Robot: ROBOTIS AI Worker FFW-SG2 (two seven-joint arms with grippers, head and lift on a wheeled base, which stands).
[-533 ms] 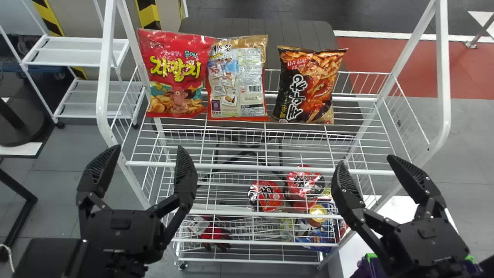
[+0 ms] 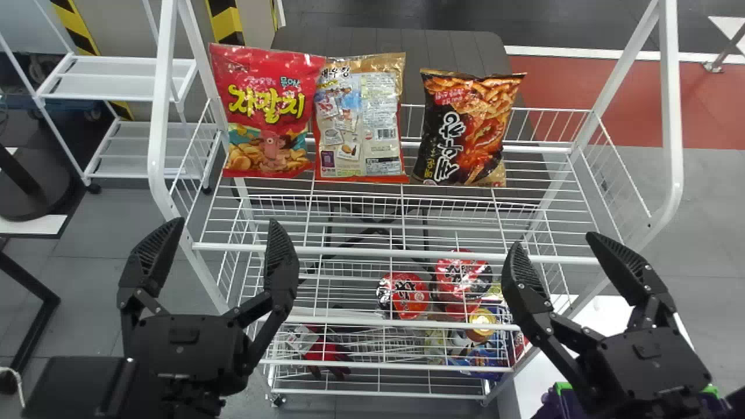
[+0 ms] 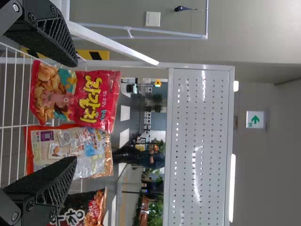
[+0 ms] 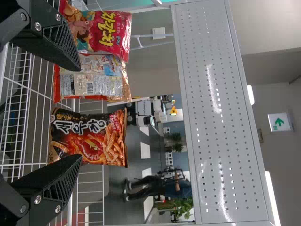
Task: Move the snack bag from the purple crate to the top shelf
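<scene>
The black-and-orange snack bag (image 2: 468, 128) stands upright at the right of the bagged row on the white wire top shelf (image 2: 372, 250), a likely candidate for the task's snack bag, though whether it came from the purple crate (image 2: 552, 402) cannot be told. Just left of it, with a narrow gap between, is a gold-and-red snack bag (image 2: 361, 116), and at far left, touching that one, a red snack bag (image 2: 268, 113). If the black-and-orange bag is the one meant, the carrying is finished and only withdrawal remains; if another bag waits in the crate, everything from grasp to placement is left. The right gripper (image 2: 554, 240), fingers spread and empty, hangs in front of the shelf's near right, above the crate on a white table (image 2: 605, 314). The left gripper (image 2: 227, 222), likewise spread and empty, is at the near left. Red-lidded cup noodles (image 2: 403, 295) sit lower in the rack.
</scene>
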